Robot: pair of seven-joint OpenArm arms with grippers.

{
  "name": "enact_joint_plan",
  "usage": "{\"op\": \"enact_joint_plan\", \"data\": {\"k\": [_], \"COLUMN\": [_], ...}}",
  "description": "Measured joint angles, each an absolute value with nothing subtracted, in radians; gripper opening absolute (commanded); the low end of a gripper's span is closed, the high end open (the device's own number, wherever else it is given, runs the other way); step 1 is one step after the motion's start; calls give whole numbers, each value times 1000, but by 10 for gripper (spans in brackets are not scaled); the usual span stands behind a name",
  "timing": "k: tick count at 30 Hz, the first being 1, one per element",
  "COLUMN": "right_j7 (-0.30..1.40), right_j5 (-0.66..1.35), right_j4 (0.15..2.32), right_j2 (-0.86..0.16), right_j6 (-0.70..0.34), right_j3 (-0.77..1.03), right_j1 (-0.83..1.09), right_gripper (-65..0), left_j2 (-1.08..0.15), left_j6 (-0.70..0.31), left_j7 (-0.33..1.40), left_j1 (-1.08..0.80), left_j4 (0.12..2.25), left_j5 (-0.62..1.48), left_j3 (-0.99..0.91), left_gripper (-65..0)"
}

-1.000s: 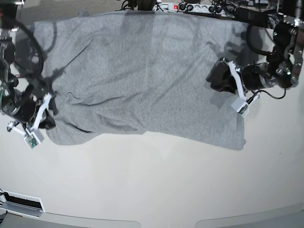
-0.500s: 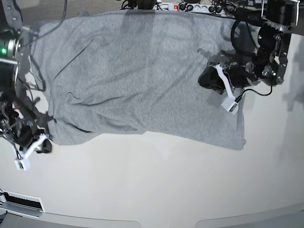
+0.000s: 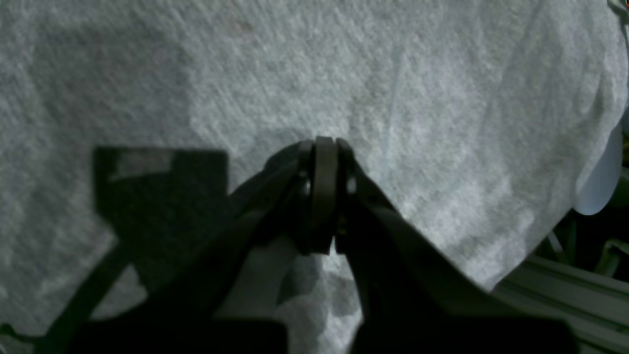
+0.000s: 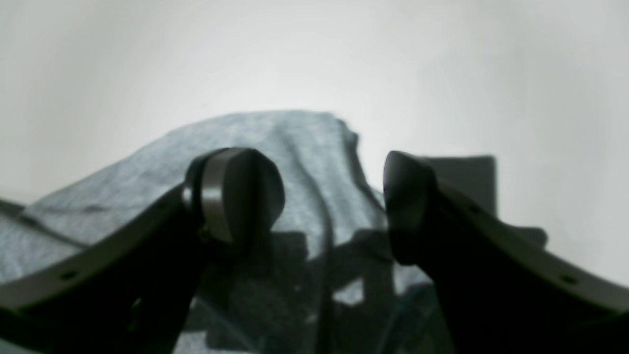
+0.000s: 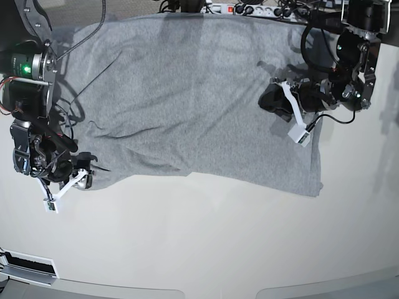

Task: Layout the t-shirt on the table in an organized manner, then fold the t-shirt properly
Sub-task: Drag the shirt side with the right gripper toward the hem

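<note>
table [image 5: 206, 243]: glossy white, near half bare, curved front edge.
t-shirt [image 5: 187, 99]: heather grey, spread across far half of table, plain side up, no lettering visible. Mostly flat; near hem wavy, ripple at its L-of-view corner, right-of-view corner hangs lower.
left gripper [image 3: 324, 147]: right side of base view, over shirt body. Jaws pressed together, nothing visibly pinched between them in wrist cam. Whether tips touch fabric: can't tell.
right gripper [image 4: 334, 206]: at shirt's near L-of-view corner. Jaws wide apart, empty; shirt corner lies just ahead and under them.
change vs 1 s ago: right arm was on the shirt's side edge, swung out to bare table, now back in at the hem corner. Left arm crept inward/up a bit. Shirt outline approx same.
meaning: layout stage, prob not finished. Looks like R is lining up a grab on that corner to pull hem straight. No fold started.
</note>
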State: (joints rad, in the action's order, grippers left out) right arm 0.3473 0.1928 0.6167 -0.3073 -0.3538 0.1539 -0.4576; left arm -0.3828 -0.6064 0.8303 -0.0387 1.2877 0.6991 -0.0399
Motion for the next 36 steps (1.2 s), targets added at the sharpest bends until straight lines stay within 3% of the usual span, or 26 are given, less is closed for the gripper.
{"op": "enact_joint_plan", "data": {"k": [2, 4, 6, 9, 12, 21, 26, 31, 36], "right_j7": [347, 344, 318, 334, 433, 887, 914, 955, 958], "right_j5": [191, 192, 187, 206, 325, 672, 788, 795, 554], "right_j4": [617, 617, 617, 667, 807, 1280, 1489, 1716, 1751], "right_j2": [-307, -307, -313, -345, -386, -500, -505, -514, -506], "right_j6": [-354, -359, -404, -560, -697, -692, -693, -693, -700], "right_j3": [154, 154, 154, 154, 154, 153, 148, 151, 147], "right_j1": [-458, -458, -464, -483, -485, -263, -83, 99, 228], "right_gripper": [-439, -647, -650, -650, -650, -650, -650, -650, -650], "left_j2": [-382, -383, -382, -383, -386, -396, -401, -398, -400], "left_j6": [-606, -606, -606, -606, -607, -622, -621, -622, -622], "left_j7": [830, 830, 830, 831, 831, 830, 826, 830, 830], "left_j1": [-39, -38, -39, -39, -39, -31, -20, -23, -22], "left_j4": [1288, 1288, 1288, 1288, 1288, 1288, 1288, 1288, 1288], "left_j5": [699, 699, 699, 698, 690, 691, 690, 671, 672], "left_j3": [-40, -40, -40, -40, -40, -40, -40, -40, -40], "left_gripper": [-650, -650, -650, -650, -650, -650, -650, -650, -650]}}
